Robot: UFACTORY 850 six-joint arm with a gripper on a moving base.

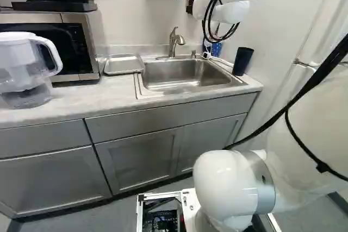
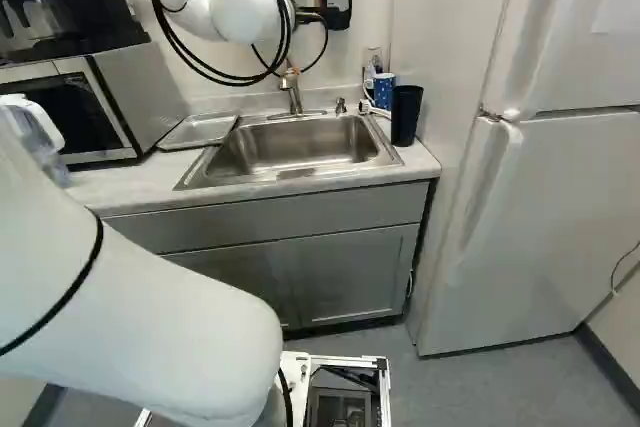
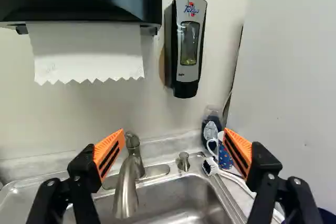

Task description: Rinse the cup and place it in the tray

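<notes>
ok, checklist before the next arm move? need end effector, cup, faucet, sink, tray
1. End effector open: ok, fingers wide apart, nothing between the pads.
2. Cup gripped: not ok, it stands on the counter beside the sink.
3. Cup clean inside: cannot tell, no view into it.
4. Water running: not ok, no stream shows below the faucet spout.
5. Sink basin free for rinsing: ok, nothing seen in it.
6. Tray ready: ok, beside the sink across from the cup, nothing seen on it.
</notes>
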